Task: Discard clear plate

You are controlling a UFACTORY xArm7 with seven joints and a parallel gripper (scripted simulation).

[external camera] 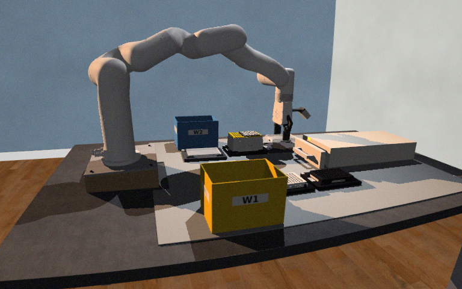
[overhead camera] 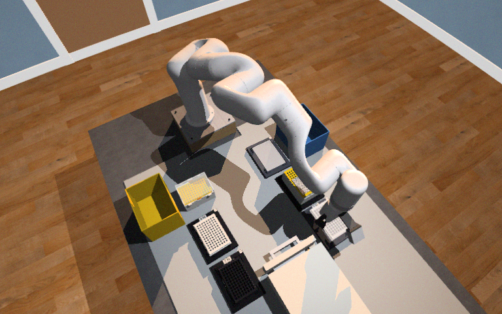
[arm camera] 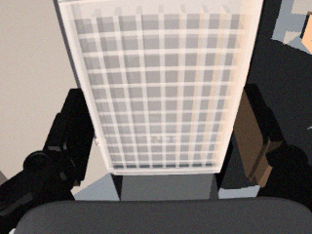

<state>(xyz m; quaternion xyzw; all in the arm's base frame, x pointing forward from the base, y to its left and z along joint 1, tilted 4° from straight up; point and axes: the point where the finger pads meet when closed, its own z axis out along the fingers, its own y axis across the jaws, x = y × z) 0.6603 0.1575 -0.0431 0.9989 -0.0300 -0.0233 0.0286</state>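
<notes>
The clear plate (arm camera: 163,78) is a see-through well plate that fills the wrist view. It is at the far right of the bench, over its dark nest N1 (overhead camera: 339,237), close to it. My gripper (arm camera: 163,105) points straight down and is shut on the plate's long sides, with one dark finger on each side. The gripper also shows in the overhead view (overhead camera: 325,222) and in the front view (external camera: 285,133). The yellow bin W1 (overhead camera: 153,206) stands upright and open on the bench's opposite side, near the front edge in the front view (external camera: 243,195).
The blue bin W2 (overhead camera: 310,132) stands behind my arm. A yellow block with a plate (overhead camera: 296,182) and a lidded plate (overhead camera: 268,155) lie beside N1. The cooler CD (external camera: 355,146) has its drawer (overhead camera: 285,252) out. The tip box (overhead camera: 194,190), a white plate (overhead camera: 212,233) and a black plate (overhead camera: 236,280) lie between me and W1.
</notes>
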